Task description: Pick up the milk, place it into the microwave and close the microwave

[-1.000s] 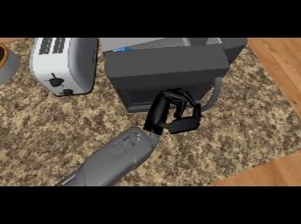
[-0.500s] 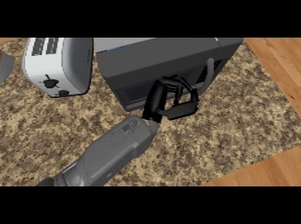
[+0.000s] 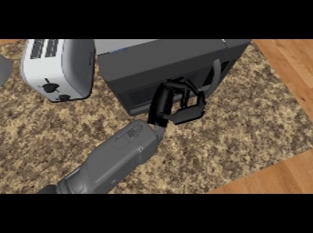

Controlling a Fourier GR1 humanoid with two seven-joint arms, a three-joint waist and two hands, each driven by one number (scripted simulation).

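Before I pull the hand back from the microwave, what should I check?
1. Milk inside: cannot tell; no milk shows anywhere, and the microwave hides its inside.
2. Microwave door closed: ok, it looks flush with the body, no gap showing.
3. Left hand placement: ok, at the door's front, left of the door handle.
4. Retreat path: ok, the toaster stands apart from the forearm.
5. Right hand: cannot tell, out of view.
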